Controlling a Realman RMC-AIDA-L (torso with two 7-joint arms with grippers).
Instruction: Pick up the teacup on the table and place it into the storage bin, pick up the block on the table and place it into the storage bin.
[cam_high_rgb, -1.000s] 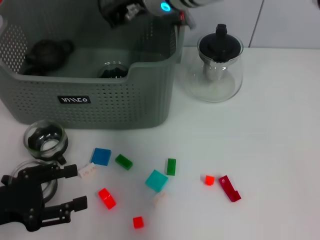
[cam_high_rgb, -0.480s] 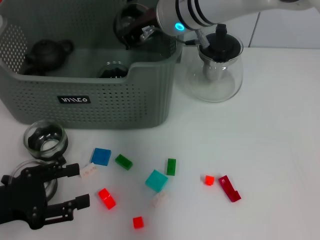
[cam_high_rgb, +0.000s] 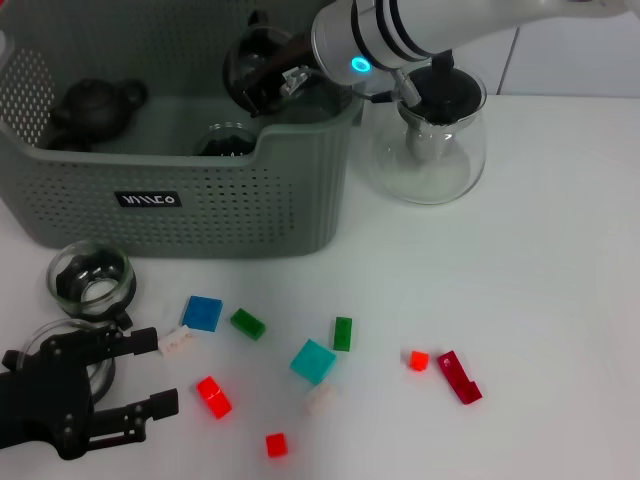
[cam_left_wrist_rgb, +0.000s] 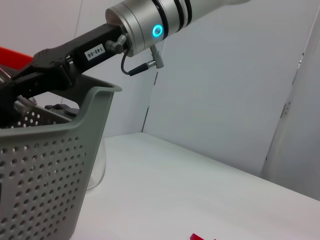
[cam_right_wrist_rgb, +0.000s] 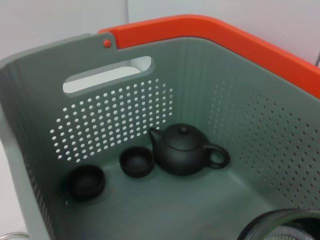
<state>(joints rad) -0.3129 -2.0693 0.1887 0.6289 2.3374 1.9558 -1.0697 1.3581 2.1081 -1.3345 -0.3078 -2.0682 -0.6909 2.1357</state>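
Over the last second the right gripper has swung in from the far edge and come down over the right end of the storage bin, carrying a dark round teacup lower.

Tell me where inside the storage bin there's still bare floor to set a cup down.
In the storage bin, bare floor runs between the black teapot and the near wall. The far end is crowded: two small black cups sit beside the teapot. A glass item occupies the front.
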